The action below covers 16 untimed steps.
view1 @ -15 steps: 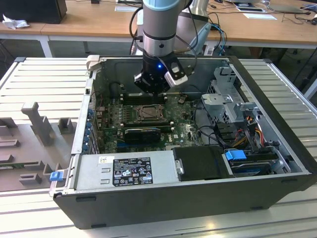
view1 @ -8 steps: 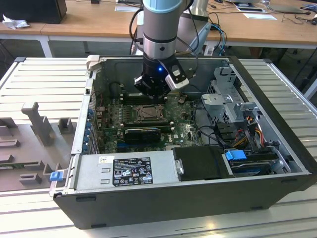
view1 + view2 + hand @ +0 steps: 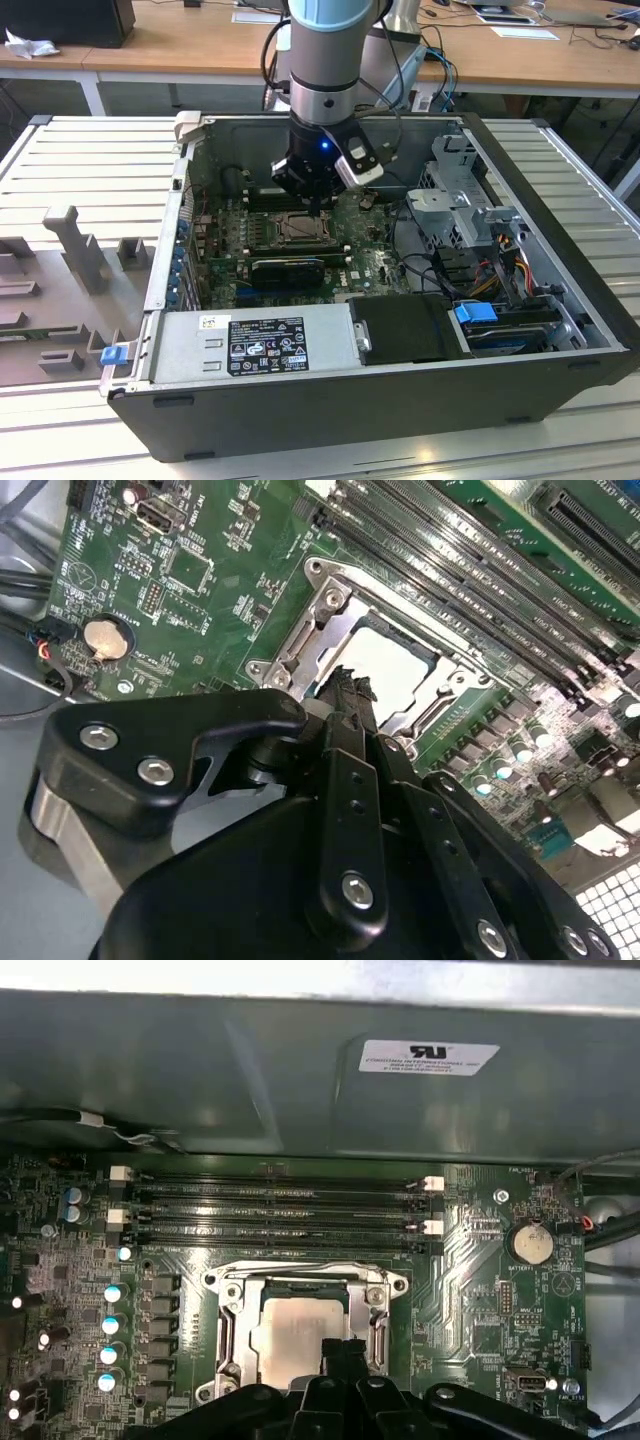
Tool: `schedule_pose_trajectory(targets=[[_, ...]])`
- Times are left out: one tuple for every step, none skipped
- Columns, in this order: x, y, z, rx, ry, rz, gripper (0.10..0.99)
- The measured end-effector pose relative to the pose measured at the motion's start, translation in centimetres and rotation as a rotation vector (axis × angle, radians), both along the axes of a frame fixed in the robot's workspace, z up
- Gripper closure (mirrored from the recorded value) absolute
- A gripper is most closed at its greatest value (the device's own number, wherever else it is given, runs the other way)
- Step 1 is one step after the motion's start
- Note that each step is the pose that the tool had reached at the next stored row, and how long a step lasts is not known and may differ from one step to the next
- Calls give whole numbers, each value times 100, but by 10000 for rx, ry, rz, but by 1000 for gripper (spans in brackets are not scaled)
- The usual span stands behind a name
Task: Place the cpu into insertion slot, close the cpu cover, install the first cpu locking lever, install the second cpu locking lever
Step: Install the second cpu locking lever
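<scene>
Your gripper [image 3: 318,207] hangs right over the socket [image 3: 297,229] inside the open case [image 3: 560,390], card [image 3: 290,268] just beside it.

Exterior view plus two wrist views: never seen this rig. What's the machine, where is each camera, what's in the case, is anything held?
The machine is a single robot arm reaching down into an open computer case that lies on a slatted metal table. The exterior view comes from a camera off the arm, looking over the whole case. Both wrist views come from cameras riding near the arm's wrist, looking down past the gripper at the green motherboard.

On the board sits the insertion slot, with the cpu already lying in it, pale face up. The cpu cover, a silver frame, lies down around the chip. Beside the slot run long black memory slots.

The gripper's fingertips are together just over the cpu's edge, holding nothing.
</scene>
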State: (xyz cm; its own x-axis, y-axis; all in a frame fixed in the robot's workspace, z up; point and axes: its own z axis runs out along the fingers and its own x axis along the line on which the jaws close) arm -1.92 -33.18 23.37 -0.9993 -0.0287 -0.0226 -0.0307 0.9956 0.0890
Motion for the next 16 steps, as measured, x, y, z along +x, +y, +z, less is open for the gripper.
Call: schedule_pose_trajectory(targets=[[0, -17, 51, -1, 0, 1, 980], [-3, -106, 74, -1, 1, 1, 980], [-4, -153, 74, 0, 0, 1, 980], [-4, -203, 74, 33, 58, 1, 980], [-4, -235, 74, 239, 203, 2, 980], [-4, -275, 73, 643, 236, 6, 980], [-4, -306, 71, 702, 235, 6, 980], [-4, -310, 70, 704, 236, 6, 980], [-4, -312, 69, 705, 235, 5, 980], [-4, -314, 70, 705, 235, 6, 980], [-4, -315, 70, 706, 236, 6, 980], [-4, -316, 68, 710, 235, 6, 980], [-4, -317, 67, 715, 235, 6, 980], [-4, -320, 67, 719, 237, 7, 980], [-4, -322, 65, 724, 235, 7, 980], [-4, -324, 63, 726, 236, 7, 980]])
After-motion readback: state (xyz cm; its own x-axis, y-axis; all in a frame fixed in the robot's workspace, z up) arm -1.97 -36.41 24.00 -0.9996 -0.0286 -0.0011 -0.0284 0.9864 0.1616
